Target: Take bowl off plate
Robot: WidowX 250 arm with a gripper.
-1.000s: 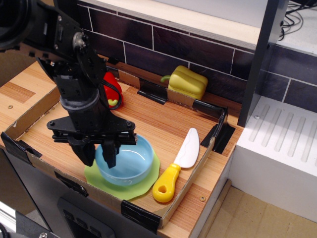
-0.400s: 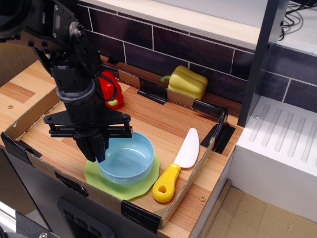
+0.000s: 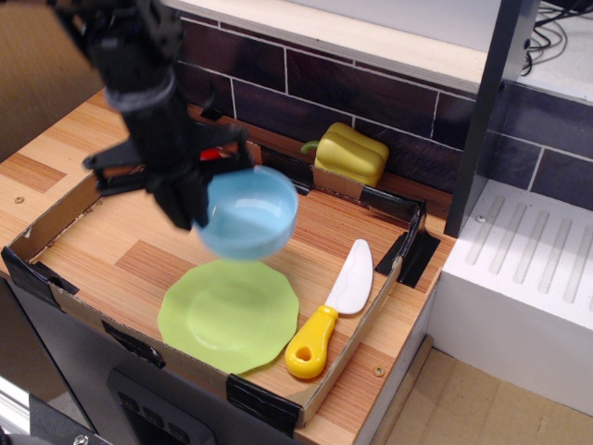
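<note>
So the lift part looks basically done here. The bowl is up in the air, clearly clear of the plate, which now sits bare on the wooden floor of the cardboard tray, near its front edge. The bowl hangs above and a little behind the plate, tilted so you can see into it, and it's a bit motion-blurred.

The gripper is clamped on the bowl's left rim, its fingers pinched closed with the wall of the bowl between them. That's a 1-sided grip, so the bowl is hanging off to the right of the fingers rather than being cradled.

What's left, as far as I can judge: the bowl needs to go down somewhere that isn't the plate, then the gripper has to let go. There's open wood in the tray to the left of the plate and behind it, so either spot would probably work.

Stuff to steer around: the toy knife with the yellow handle lies just right of the plate, and a yellow pepper sits at the back wall. There's something red behind the arm too, but it's mostly hidden now; the earlier pictures show it's a pepper.
</note>
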